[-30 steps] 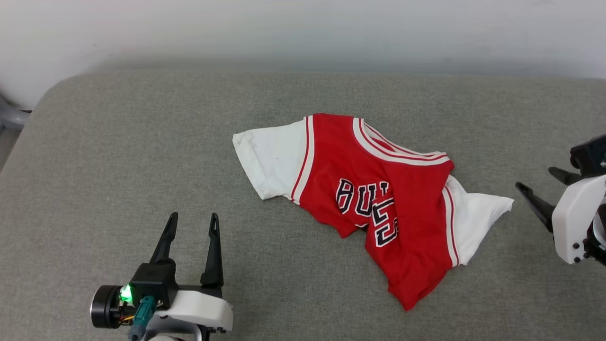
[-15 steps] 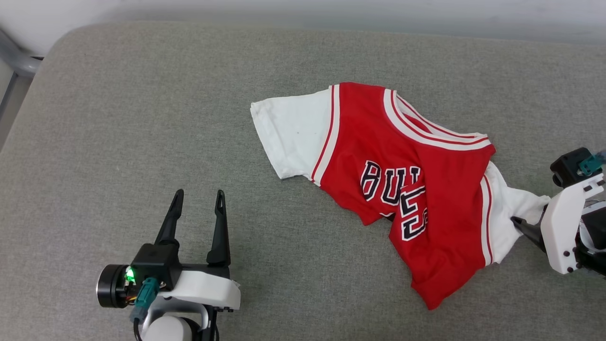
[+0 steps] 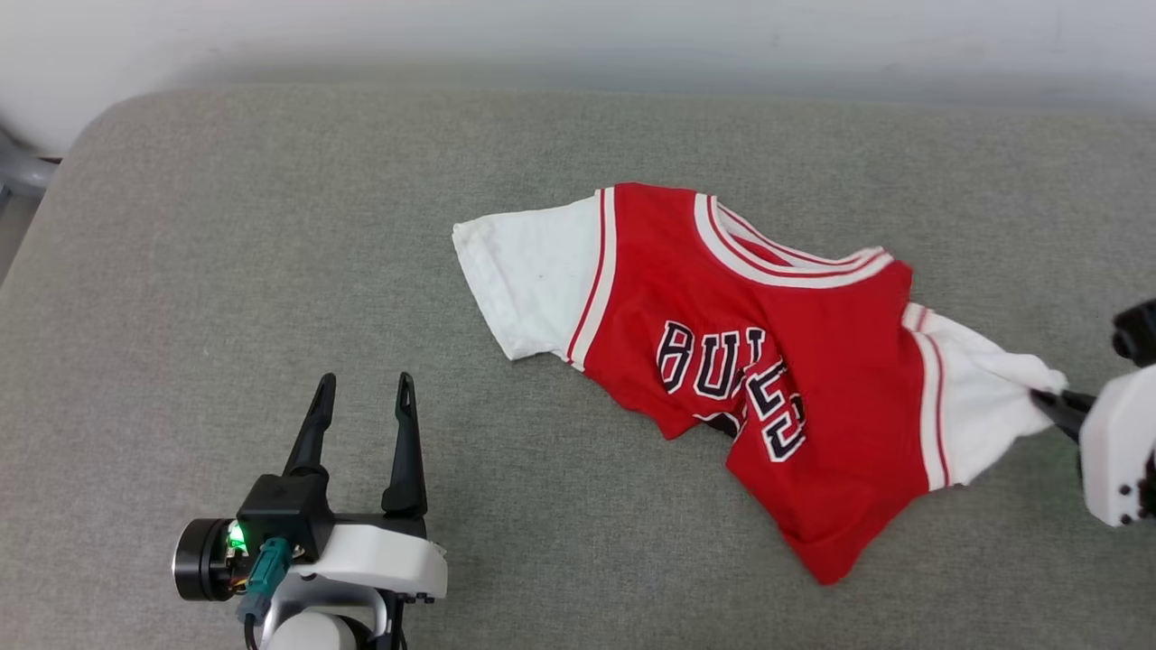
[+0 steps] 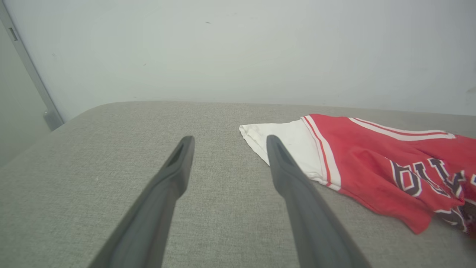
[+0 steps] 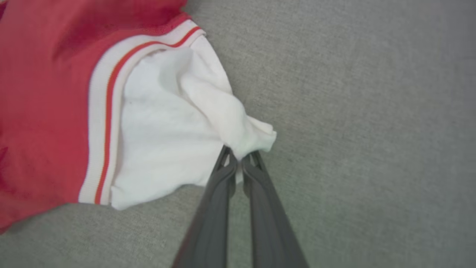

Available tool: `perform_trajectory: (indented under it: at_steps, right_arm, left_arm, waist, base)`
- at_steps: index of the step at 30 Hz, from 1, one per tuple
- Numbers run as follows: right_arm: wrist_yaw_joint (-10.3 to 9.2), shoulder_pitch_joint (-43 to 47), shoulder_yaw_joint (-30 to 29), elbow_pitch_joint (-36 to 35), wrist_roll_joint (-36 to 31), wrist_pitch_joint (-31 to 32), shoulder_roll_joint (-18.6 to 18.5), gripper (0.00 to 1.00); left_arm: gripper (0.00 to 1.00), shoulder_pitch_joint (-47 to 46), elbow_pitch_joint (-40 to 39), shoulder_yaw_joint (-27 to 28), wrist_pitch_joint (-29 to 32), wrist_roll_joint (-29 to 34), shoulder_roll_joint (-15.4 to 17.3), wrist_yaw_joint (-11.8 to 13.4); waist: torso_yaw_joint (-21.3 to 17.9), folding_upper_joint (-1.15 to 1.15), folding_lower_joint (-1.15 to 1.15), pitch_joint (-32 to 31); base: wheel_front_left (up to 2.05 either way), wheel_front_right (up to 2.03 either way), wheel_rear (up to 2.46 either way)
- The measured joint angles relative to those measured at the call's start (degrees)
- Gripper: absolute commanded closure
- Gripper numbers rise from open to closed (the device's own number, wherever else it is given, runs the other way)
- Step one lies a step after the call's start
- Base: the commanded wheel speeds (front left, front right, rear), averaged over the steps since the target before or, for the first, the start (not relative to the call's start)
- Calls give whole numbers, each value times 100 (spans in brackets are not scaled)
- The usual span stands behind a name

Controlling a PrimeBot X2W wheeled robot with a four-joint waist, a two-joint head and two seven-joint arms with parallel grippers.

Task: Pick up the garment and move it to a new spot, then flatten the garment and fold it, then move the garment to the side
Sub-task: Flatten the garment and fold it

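Garment: I see the red jersey (image 3: 813,298) lying crumpled on the grey fabric surface (image 3: 226,235), right of centre in my head view, front side up.
Lettering: the black, white-outlined letters (image 3: 713,361) are partly covered by a fold, and the last ones sit twisted beside the others.
Lower hem: it bunches to a point toward the near edge of the surface.
Right claw: my right claw (image 3: 1043,397) is pinched shut on the outer tip of the garment's white sleeve (image 3: 975,397). In the right wrist view the two fingers meet at the claw tip (image 5: 238,158), with the sleeve cloth (image 5: 167,130) gathered into a twist between them.
Sleeve trim: a red-and-white striped band (image 5: 104,123) joins that sleeve to the red body (image 5: 44,93).
Left claw: my left claw (image 3: 365,388) is spread wide and holds nothing. It is well apart from the jersey, at the lower left of the head view.
Left wrist view: between and past the claw's fingers (image 4: 229,139) I see bare fabric, with the other white sleeve (image 4: 293,134) just beyond the right finger and the red body (image 4: 364,156) farther right.
Backdrop: a pale wall (image 4: 238,48) stands behind the surface.
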Motion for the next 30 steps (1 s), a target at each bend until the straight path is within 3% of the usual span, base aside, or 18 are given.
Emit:
perform_trajectory:
  at_steps: [6,12,13,14,24,28,30]
  right_arm:
    - [0,478,-79,380,156,-52,-257,100]
    - [-3,755,-218,794,341,-281,-131,100]
    - [-3,772,-277,833,393,-388,-78,79]
    - [-3,781,-321,877,389,-545,-34,0]
    - [-2,459,-1170,1225,-803,-2870,537,0]
    - [-2,378,-2027,950,-1510,-3203,961,0]
    - [-3,443,-2573,365,-2000,-3214,1276,0]
  left_arm:
    - [0,74,3,2,0,0,-1,-8]
    - [0,93,62,29,0,16,-1,-48]
    - [0,104,73,43,0,20,-1,-51]
    - [0,118,86,67,0,35,-1,-59]
    - [0,172,171,302,0,263,40,-293]
    - [0,-14,197,434,0,265,114,-402]
    - [0,-169,232,477,0,280,211,-459]
  waist:
    - [-50,0,0,-94]
    - [-39,0,0,-144]
    - [-42,0,0,-164]
    - [-49,0,0,-188]
    - [-210,0,-1,-516]
    - [-320,0,-1,-592]
    - [-384,0,-1,-602]
  base:
    - [0,0,0]
    - [0,0,0]
    - [0,0,0]
    - [0,0,0]
    - [0,0,0]
    - [0,0,0]
    - [0,0,0]
